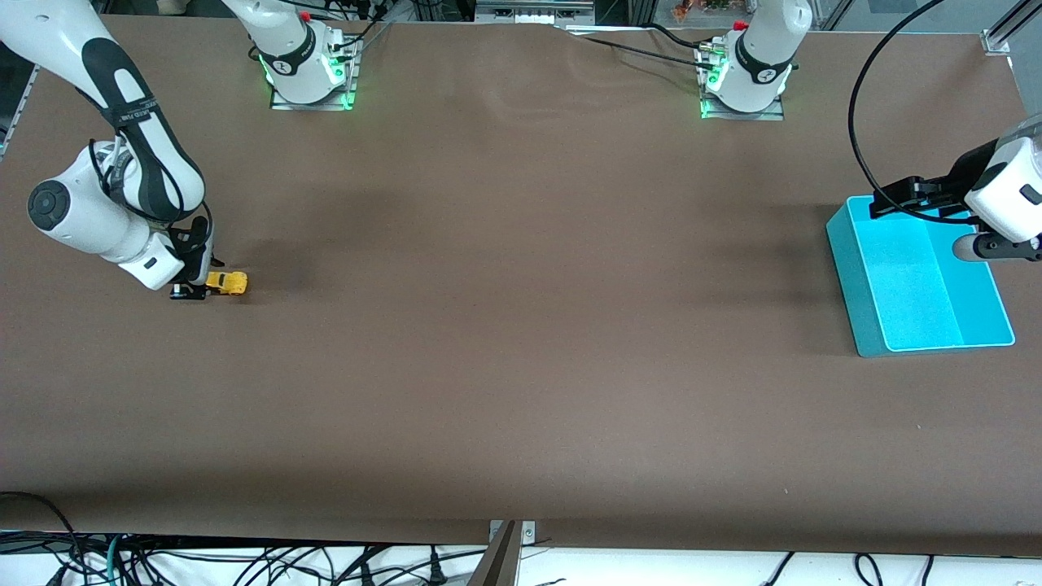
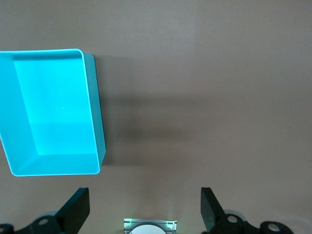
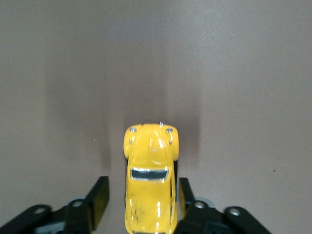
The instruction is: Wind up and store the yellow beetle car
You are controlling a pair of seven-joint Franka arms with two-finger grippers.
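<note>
The yellow beetle car (image 1: 226, 282) stands on the brown table at the right arm's end. My right gripper (image 1: 189, 291) is down at the table with its fingers on either side of the car's rear half. In the right wrist view the car (image 3: 151, 180) sits between the two black fingers. The gripper (image 3: 143, 187) is open: one finger stands clear of the car's side and the other is close beside it. My left gripper (image 1: 895, 198) is open and empty, up over the rim of the cyan bin (image 1: 847, 244). In the left wrist view its fingers (image 2: 80, 207) are wide apart.
The cyan bin (image 2: 95, 97) is empty and stands at the left arm's end of the table. The two arm bases (image 1: 309, 73) (image 1: 745, 77) stand along the table's edge farthest from the front camera.
</note>
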